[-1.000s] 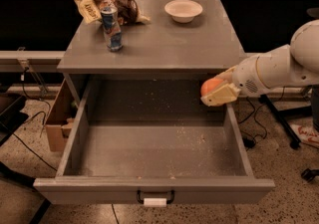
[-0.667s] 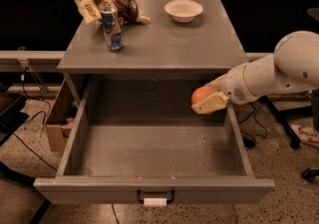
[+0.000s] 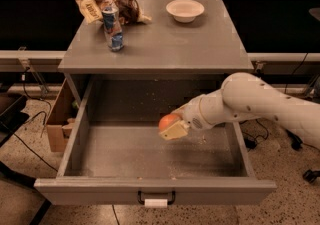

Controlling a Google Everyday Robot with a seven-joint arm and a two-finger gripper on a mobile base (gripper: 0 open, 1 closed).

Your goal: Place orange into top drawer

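The top drawer (image 3: 125,156) stands pulled out, a wide shallow grey box with a speckled floor, a black handle and a white tag at its front. My gripper (image 3: 171,125) comes in from the right on a white arm and hangs over the drawer's middle, a little above the floor. It is shut on the orange (image 3: 168,120), whose round top shows above a tan finger pad (image 3: 173,130).
On the cabinet top (image 3: 165,44) stand a white bowl (image 3: 185,10) at the back right, a blue can (image 3: 113,26) and snack bags (image 3: 107,5) at the back left. A cardboard box (image 3: 59,119) sits on the floor left of the drawer. Cables lie on the floor.
The gripper has carried the orange leftward from the drawer's right wall to over the drawer's middle, and slightly lower.
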